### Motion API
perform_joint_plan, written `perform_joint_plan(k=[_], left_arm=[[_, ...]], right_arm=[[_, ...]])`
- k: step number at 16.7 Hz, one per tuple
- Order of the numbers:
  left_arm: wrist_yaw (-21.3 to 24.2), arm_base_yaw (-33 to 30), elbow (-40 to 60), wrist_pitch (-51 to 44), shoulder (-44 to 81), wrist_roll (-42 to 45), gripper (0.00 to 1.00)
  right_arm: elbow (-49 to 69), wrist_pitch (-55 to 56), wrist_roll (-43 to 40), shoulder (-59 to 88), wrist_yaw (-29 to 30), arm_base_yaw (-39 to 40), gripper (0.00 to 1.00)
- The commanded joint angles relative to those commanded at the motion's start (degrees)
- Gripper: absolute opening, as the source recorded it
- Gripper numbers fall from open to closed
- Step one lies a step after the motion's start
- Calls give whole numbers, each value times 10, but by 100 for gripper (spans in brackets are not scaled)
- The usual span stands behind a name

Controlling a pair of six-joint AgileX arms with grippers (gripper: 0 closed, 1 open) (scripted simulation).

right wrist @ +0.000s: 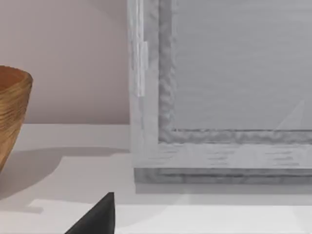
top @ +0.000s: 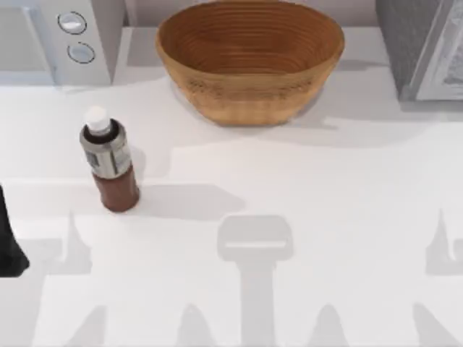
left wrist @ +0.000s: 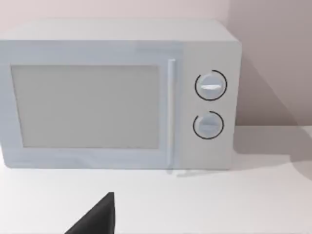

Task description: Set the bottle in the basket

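Nearest the camera in the top view, a dark part of the left arm shows at the left edge of the white surface. Whether the left end effector is open or closed cannot be told; a single dark finger tip appears in the left wrist view. The same applies to the right end effector.

Further in, the bottle stands upright on the left part of the surface, white cap on top, untouched by either arm.

At the far side, the basket sits in the middle, well apart from the bottle. A microwave occupies the far left corner, and a grey cabinet the far right.
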Motion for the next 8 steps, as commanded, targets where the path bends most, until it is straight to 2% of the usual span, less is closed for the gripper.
perform_joint_plan(k=[4, 8], left_arm=[[14, 0, 5, 17, 18, 2, 100], [84, 9, 26, 111, 126, 11, 100]], right_arm=[[0, 0, 0, 0, 0, 0, 100], [0, 0, 0, 0, 0, 0, 100]])
